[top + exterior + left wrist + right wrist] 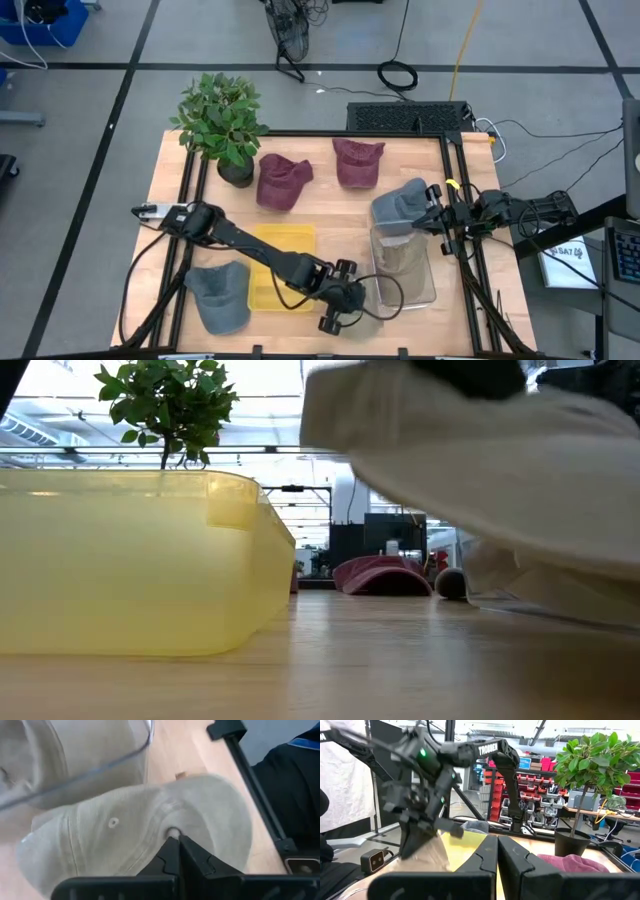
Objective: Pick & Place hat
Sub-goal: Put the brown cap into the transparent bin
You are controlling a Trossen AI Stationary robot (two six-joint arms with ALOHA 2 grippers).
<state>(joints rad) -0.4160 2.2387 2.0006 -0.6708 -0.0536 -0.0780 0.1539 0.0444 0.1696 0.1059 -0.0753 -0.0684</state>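
Overhead, left gripper [175,836] pinching beige hat [150,825], hat mostly hidden; right gripper [497,845] fingers together

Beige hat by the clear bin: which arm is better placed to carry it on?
Left. The left gripper is shut on the beige hat where the crown meets the brim, beside the clear bin. The right gripper sits apart, over the grey hat.

Beige hat [135,825] matt woven cloth; yellow bin [140,565] translucent, probably plastic; table [380,660] smooth wood.
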